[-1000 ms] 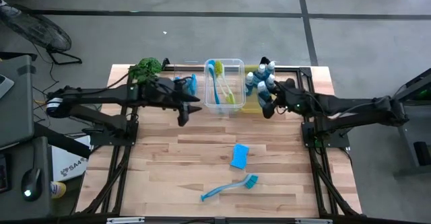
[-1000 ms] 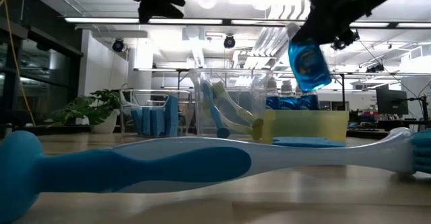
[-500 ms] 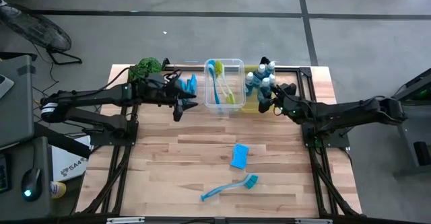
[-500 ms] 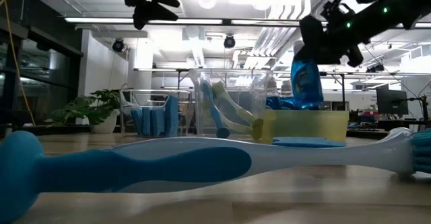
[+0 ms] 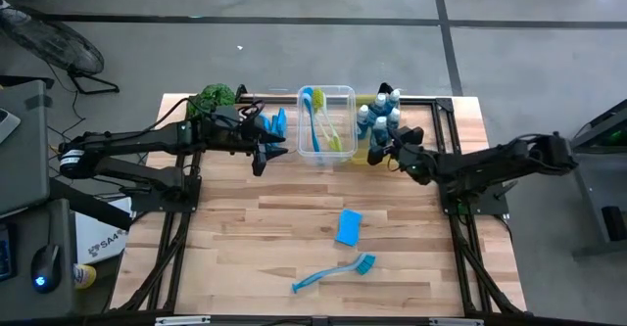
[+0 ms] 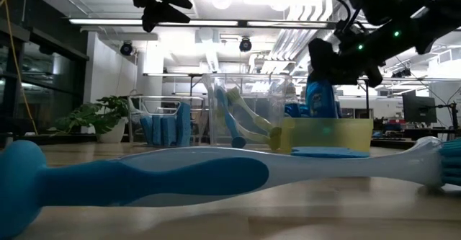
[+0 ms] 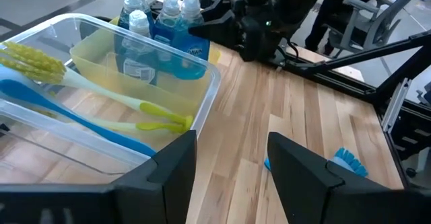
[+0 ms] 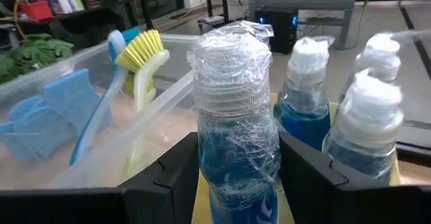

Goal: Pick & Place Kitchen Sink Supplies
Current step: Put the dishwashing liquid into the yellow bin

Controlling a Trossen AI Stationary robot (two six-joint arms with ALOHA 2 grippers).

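My right gripper (image 5: 384,153) is over the yellow bin (image 6: 338,133), shut on a blue-liquid bottle (image 6: 320,99) whose lower part is sunk behind the bin wall. Other bottles (image 8: 367,126) stand beside it in the bin. My left gripper (image 7: 232,170) hangs open above the table, just left of the clear bin (image 5: 326,125), touching nothing. That bin holds a blue brush and a yellow-green brush (image 7: 101,89). A blue sponge (image 5: 348,226) and a blue dish brush (image 5: 333,272) lie flat on the table. My right gripper pinches the bottle between its two fingers (image 8: 172,177) on the upper body just under the wrapped cap (image 8: 236,153), coming from the table's right side. The bottle stands upright with its lower part inside the yellow bin; the bin wall hides whether its base rests.
Blue sponges (image 5: 274,122) stand upright left of the clear bin, and a green plant (image 5: 213,98) sits at the far left corner. Bare wood stretches across the table's near half around the loose sponge and brush.
My right gripper has come down over the yellow bin, still shut on the bottle. The bottle, tilted and held high above the bin a second ago, now stands upright with its lower part inside the bin.
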